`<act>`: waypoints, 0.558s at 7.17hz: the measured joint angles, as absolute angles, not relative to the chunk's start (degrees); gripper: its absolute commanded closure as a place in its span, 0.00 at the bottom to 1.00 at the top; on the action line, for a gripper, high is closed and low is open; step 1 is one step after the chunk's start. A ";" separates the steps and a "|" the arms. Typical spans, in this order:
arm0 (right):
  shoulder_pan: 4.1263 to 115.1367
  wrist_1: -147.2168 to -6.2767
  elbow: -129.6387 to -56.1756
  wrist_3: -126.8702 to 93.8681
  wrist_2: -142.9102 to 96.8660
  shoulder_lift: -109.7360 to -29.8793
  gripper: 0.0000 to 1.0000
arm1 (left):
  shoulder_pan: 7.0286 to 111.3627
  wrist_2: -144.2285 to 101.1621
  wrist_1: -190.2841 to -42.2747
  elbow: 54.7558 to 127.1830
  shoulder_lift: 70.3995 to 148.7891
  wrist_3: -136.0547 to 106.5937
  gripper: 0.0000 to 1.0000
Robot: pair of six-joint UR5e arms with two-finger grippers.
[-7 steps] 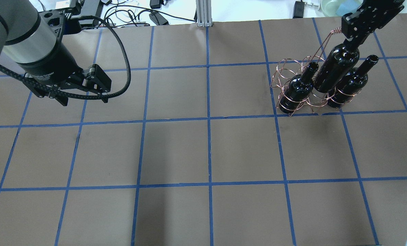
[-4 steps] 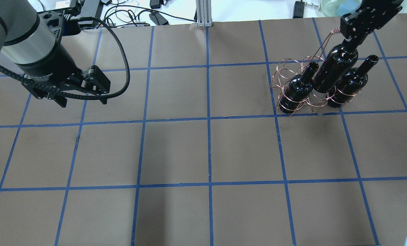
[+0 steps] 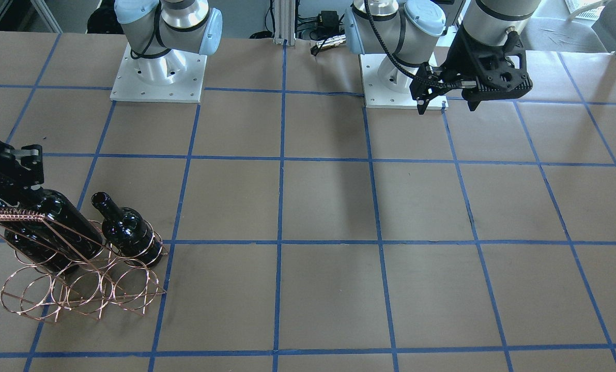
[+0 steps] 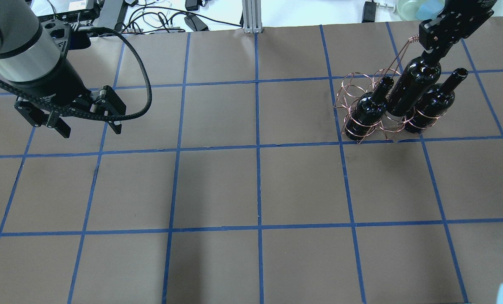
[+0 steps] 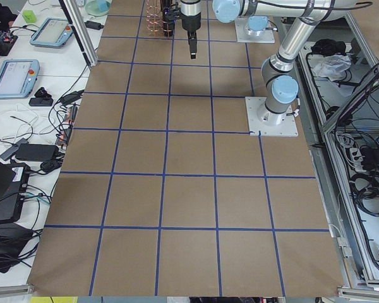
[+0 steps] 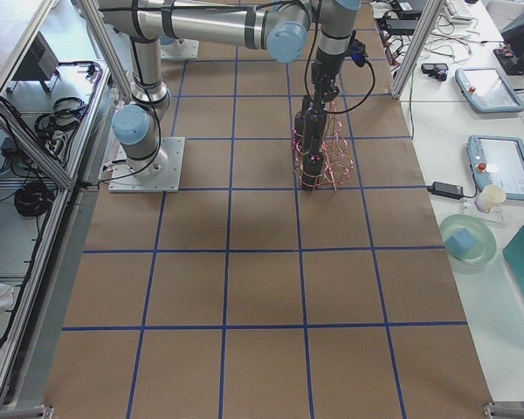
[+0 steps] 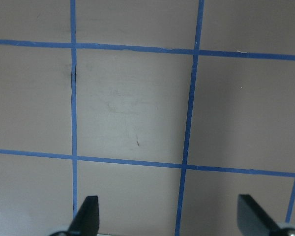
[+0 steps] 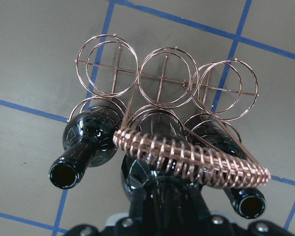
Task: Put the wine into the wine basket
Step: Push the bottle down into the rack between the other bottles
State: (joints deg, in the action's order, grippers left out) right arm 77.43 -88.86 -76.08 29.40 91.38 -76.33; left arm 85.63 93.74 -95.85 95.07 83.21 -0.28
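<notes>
The copper wire wine basket (image 4: 353,85) stands at the table's far right. My right gripper (image 4: 434,50) is shut on the neck of the wine (image 4: 416,86), a glossy black bottle. The bottle stands tilted in the middle ring of the row nearer the robot, higher than its neighbours. In the right wrist view the twisted basket handle (image 8: 187,153) crosses over the wine's shoulder (image 8: 137,173). My left gripper (image 4: 90,131) is open and empty above bare table on the left; its fingertips (image 7: 88,216) show wide apart.
Two more black bottles (image 4: 367,112) (image 4: 431,105) sit in the rings on either side of the held one. The basket's far row of rings (image 8: 162,81) holds nothing. Cables and boxes (image 4: 158,19) lie beyond the table's far edge.
My left arm has moved slightly left, with its gripper still open. The right gripper and the bottle have barely shifted.
</notes>
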 measured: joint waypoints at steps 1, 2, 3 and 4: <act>77.43 -89.12 -76.54 29.46 91.40 -75.87 1.00 | 85.62 93.79 -95.94 95.14 83.23 -0.27 0.00; 77.43 -89.55 -77.49 29.48 91.54 -75.62 1.00 | 85.62 93.80 -95.94 95.13 83.16 -0.30 0.00; 77.42 -90.39 -78.69 29.54 91.67 -75.53 1.00 | 85.65 93.70 -95.80 95.00 83.11 -0.35 0.00; 77.38 -91.55 -79.91 29.77 91.70 -75.46 0.99 | 85.71 93.55 -95.56 94.76 83.08 -0.41 0.00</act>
State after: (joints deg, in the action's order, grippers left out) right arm 77.38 -91.55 -79.91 29.77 91.70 -75.46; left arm 85.71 93.55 -95.56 94.76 83.08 -0.41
